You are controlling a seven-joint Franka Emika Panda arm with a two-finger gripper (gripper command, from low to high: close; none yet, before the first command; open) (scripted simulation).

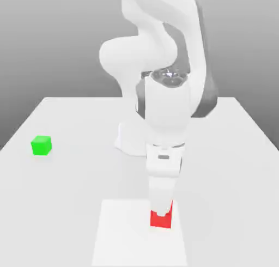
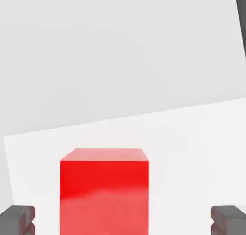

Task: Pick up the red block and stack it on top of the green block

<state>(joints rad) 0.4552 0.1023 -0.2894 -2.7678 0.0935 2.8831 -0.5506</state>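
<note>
Red block is standing upright on the white mat, well apart from the green block — we are straddling it with our gripper, fingers spread wide, gripping nothing.

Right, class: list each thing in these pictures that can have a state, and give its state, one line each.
red block: upright on the white mat, between the open fingers, not lifted.
green block: resting on the table, apart, nothing stacked on it.
gripper: open, lowered around the red block.
</note>
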